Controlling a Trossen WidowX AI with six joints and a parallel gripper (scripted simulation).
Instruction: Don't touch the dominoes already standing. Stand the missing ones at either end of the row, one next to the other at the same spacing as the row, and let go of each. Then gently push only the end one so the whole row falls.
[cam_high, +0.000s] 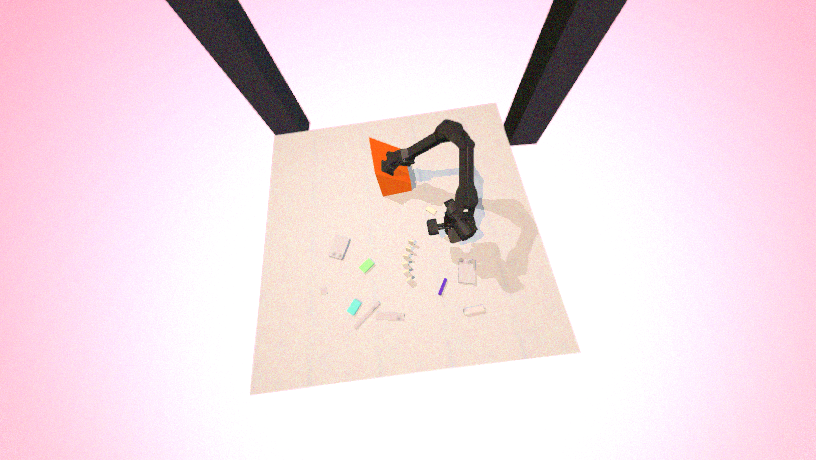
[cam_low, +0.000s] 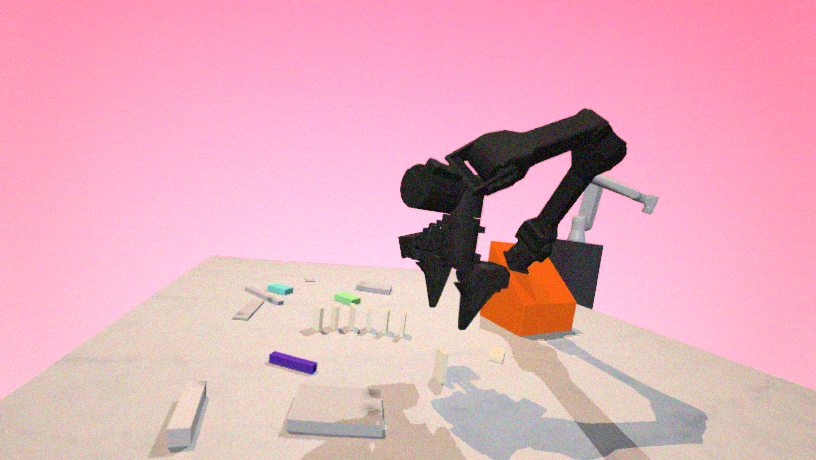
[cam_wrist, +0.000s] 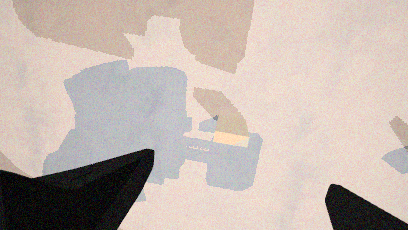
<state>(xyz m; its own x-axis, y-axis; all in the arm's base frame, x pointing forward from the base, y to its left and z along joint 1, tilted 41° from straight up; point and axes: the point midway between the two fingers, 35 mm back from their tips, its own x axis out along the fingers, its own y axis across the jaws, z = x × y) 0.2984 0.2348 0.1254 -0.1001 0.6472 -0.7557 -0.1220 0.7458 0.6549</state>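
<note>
A slightly curved row of several cream dominoes (cam_high: 412, 282) (cam_low: 319, 318) stands upright in mid-table. Another cream domino (cam_low: 440, 365) (cam_wrist: 231, 139) stands upright, alone, apart from the row's end nearer the orange block; the arm hides it in the top view. One more cream domino (cam_high: 430, 210) (cam_low: 496, 355) lies flat between the lone one and the orange block. My gripper (cam_low: 447, 317) (cam_wrist: 240, 170) is open and empty, pointing down above the table near the lone domino. In the wrist view that domino's top shows between the fingertips' directions, slightly beyond them.
An orange block (cam_high: 397, 187) (cam_low: 548, 320) is beside the arm's base. A purple bar (cam_high: 442, 286) (cam_low: 292, 362) and a pale slab (cam_high: 466, 272) (cam_low: 337, 402) lie on the gripper's side of the row. Green (cam_high: 366, 265) (cam_low: 346, 298) and teal (cam_high: 354, 306) (cam_low: 280, 289) blocks lie beyond it.
</note>
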